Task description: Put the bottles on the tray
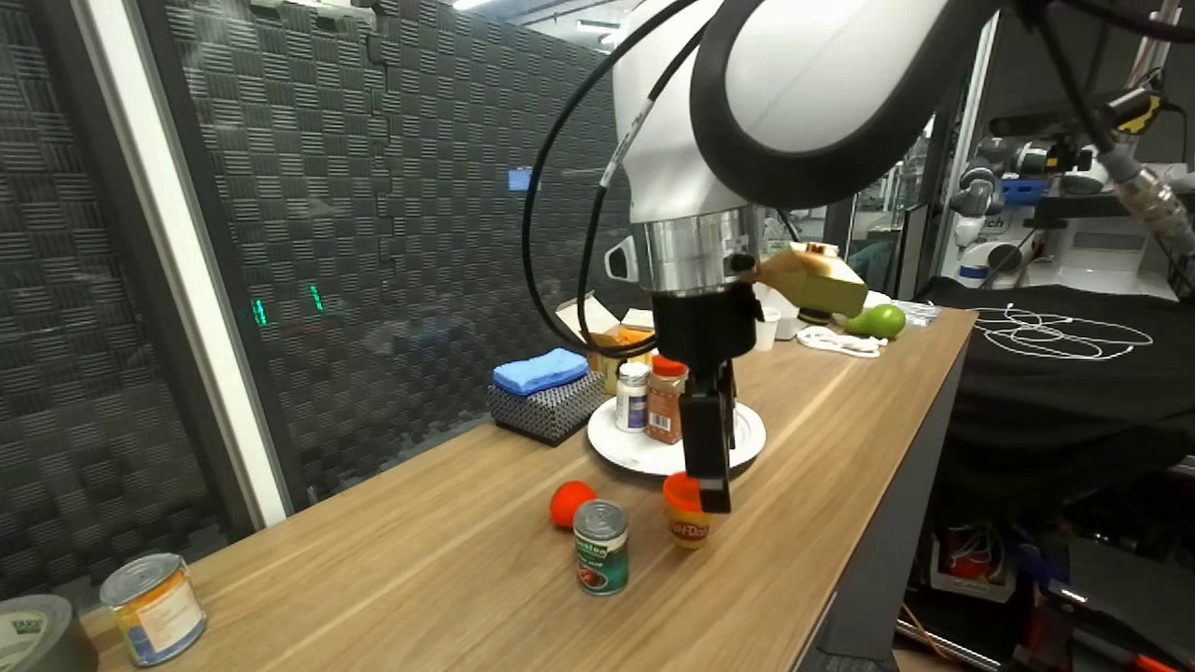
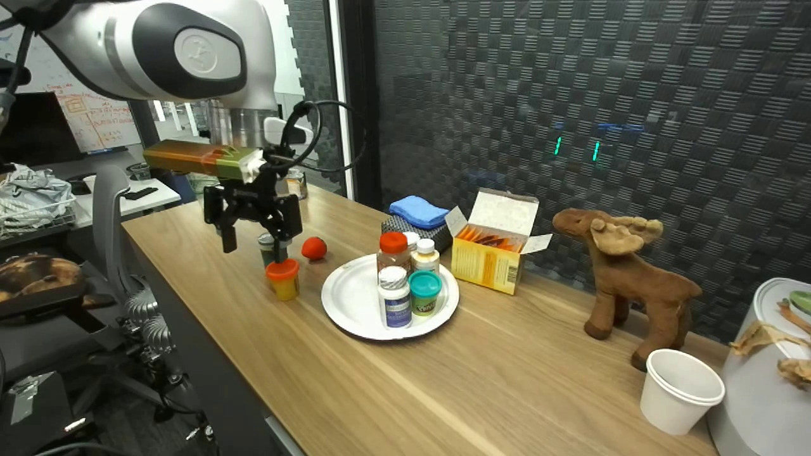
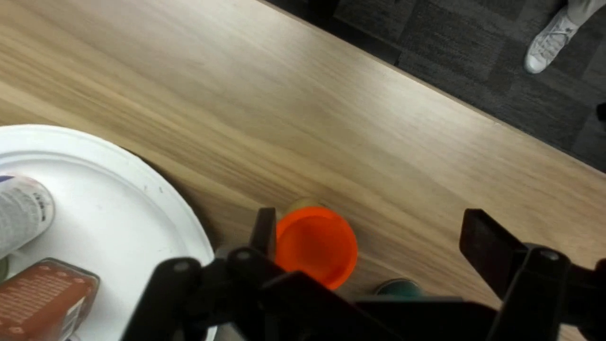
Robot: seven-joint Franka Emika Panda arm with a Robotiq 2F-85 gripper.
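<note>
Wrist view, leftmost: white bottle (image 3: 21,213) and brown jar (image 3: 49,300) on the tray (image 3: 130,227), which lies at 9 o'clock of the orange-lidded tub (image 3: 316,247), likely the next pick. Gripper (image 3: 371,229) spread wide, nothing held; tub off-centre, hard by the 9 o'clock jaw, contact unclear. Best: shift toward 9, descend straight, mind the green can (image 3: 400,288) at the tub's 4 o'clock.

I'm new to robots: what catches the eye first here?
Probably the big white arm, hanging over the counter with its jaws open near an orange-lidded tub. Next, the plate of bottles beside that tub; then the antlered toy, right of the yellow box in an exterior view.
</note>
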